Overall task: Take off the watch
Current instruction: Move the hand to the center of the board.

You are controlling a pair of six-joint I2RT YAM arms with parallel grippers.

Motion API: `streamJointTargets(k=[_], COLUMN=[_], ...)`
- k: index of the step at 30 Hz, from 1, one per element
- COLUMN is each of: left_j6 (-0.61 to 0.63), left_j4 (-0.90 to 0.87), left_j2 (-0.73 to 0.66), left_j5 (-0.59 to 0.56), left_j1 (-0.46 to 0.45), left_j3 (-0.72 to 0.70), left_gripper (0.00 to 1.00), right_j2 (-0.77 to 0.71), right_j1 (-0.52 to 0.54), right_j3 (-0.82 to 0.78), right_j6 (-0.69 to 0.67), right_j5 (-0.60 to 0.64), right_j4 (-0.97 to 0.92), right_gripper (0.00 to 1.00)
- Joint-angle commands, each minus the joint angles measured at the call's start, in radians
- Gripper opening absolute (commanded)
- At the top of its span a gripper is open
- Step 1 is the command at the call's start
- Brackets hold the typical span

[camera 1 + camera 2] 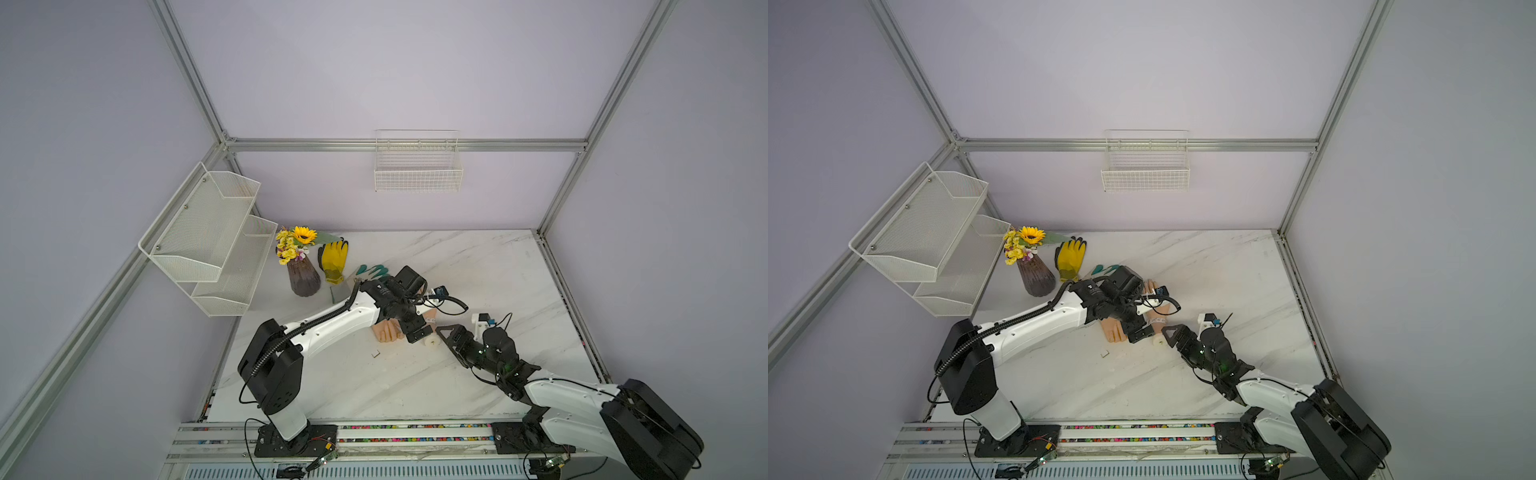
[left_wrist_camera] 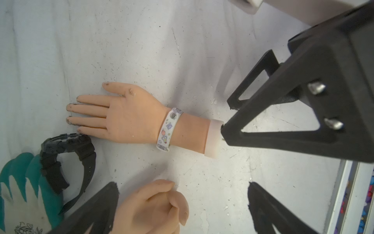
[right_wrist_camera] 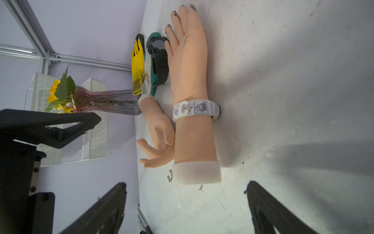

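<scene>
- A vase of flowers [image 1: 303, 280], a yellow glove [image 1: 333, 257] and a teal glove [image 1: 374, 271] are sitting at the far left of the table [image 1: 478, 270].
- A black watch [image 2: 66, 154] is lying partly on the teal glove.
- The left gripper [image 2: 182, 188] is hovering with fingers spread wide, gripping nothing; a curled mannequin hand [image 2: 157, 206] is lying between them.
- The watch [image 3: 195, 110] is sitting fastened around the wrist of the flat mannequin hand [image 3: 188, 60]. It is showing a white strap with purple cartoon prints, a square face and a metal stud.
- The right gripper [image 3: 186, 183] is facing the forearm's pale base, fingers wide and empty; neither tip is touching it.
</scene>
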Motion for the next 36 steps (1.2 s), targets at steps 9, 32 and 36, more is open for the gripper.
streamJointTargets(k=[9,32,36], left_j6=[-0.193,-0.271,-0.523], left_j4=[0.363,0.468,0.615], left_j2=[-0.211,-0.326,-0.323], left_j5=[-0.126,0.135,0.131], left_j1=[0.001,-0.02,-0.027], left_j3=[-0.241,-0.433,-0.505], left_gripper=[1.0,1.0,1.0], right_j2=[0.395,-0.105,-0.154], right_j1=[0.027,0.032,0.033], right_j3=[0.104,0.026,0.014], right_j6=[-0.001,-0.241,-0.197], right_j5=[-0.07,-0.027,0.019], right_j4=[0.311,-0.418,-0.438], right_gripper=[0.63,0.46,0.62])
